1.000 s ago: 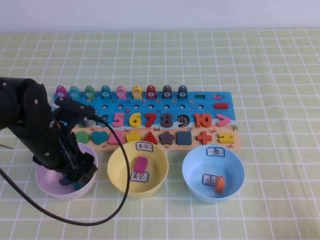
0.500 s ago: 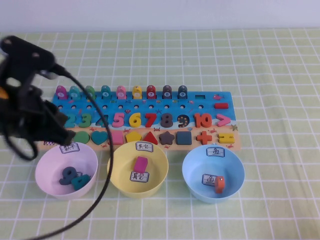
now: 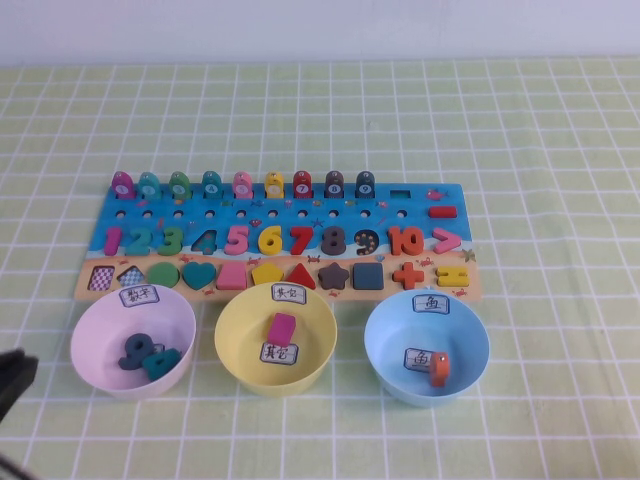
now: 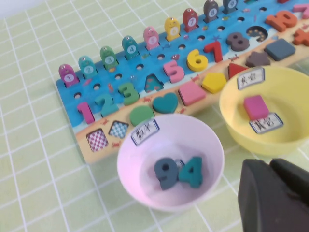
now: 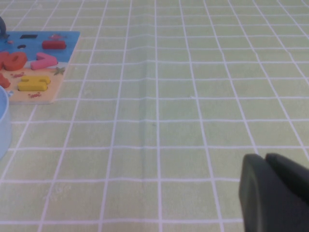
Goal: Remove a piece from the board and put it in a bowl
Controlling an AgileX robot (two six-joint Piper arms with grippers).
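The blue number board (image 3: 420, 195) lies mid-table, and its slots for 4 and 9 are bare. Below it stand a pink bowl (image 3: 100, 320) holding a dark 9 (image 3: 135, 350) and a teal 4 (image 3: 162, 360), a yellow bowl (image 3: 240, 315) holding a pink block (image 3: 282, 328), and a blue bowl (image 3: 385, 335) holding an orange piece (image 3: 438, 370). My left gripper (image 4: 270, 165) is shut and empty. It hangs near the table's front left, beside the pink bowl (image 4: 145, 203). My right gripper (image 5: 265, 157) is shut and empty over bare cloth right of the board.
A green checked cloth (image 3: 560, 150) covers the table. Only a dark bit of my left arm (image 3: 12, 380) shows at the high view's lower left edge. The board's right end (image 5: 43, 72) and the blue bowl's rim (image 5: 2, 121) show in the right wrist view.
My left arm has lifted out of the pink bowl and pulled back to the lower left, almost out of the high view. The 9 and 4 lie in the bowl.
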